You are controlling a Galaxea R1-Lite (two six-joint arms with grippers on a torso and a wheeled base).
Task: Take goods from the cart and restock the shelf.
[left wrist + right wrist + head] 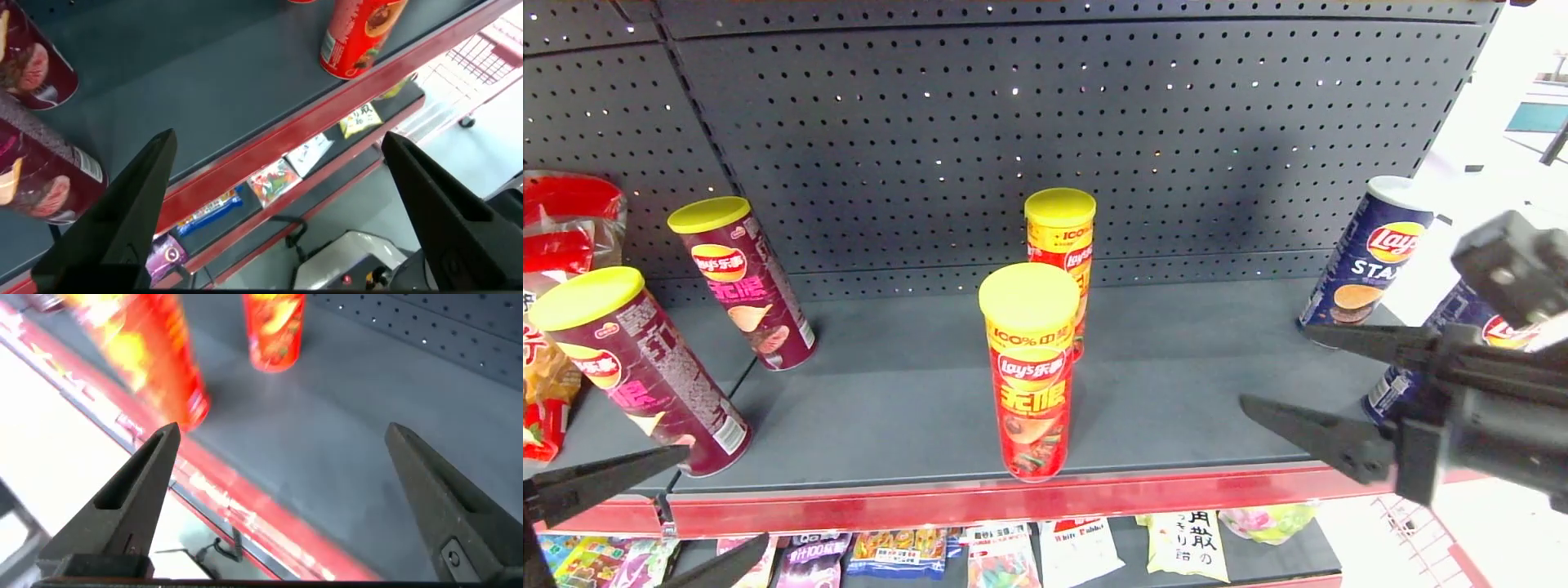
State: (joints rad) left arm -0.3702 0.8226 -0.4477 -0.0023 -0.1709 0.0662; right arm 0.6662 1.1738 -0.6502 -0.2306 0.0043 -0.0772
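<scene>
Two red chip cans with yellow lids stand mid-shelf, the front can point(1029, 376) near the red shelf edge point(980, 502) and the back can point(1060, 245) behind it. My right gripper point(1278, 367) hangs open and empty over the shelf's right part, to the right of those cans; in its own view point(282, 433) the front can point(159, 351) and back can point(276, 327) lie ahead. My left gripper point(725, 496) is open and empty at the lower left, just in front of the shelf edge; in its own view point(278, 147) it hovers over that edge point(270, 147).
Two maroon cans point(743, 282) point(637, 367) lean at the left, by red snack bags point(564, 237). Two blue cans point(1368, 253) point(1462, 327) stand at the right. Snack packets point(1184, 543) fill the lower shelf. A red wire cart point(1417, 523) sits at lower right. Bare shelf floor point(1176, 384) lies between red and blue cans.
</scene>
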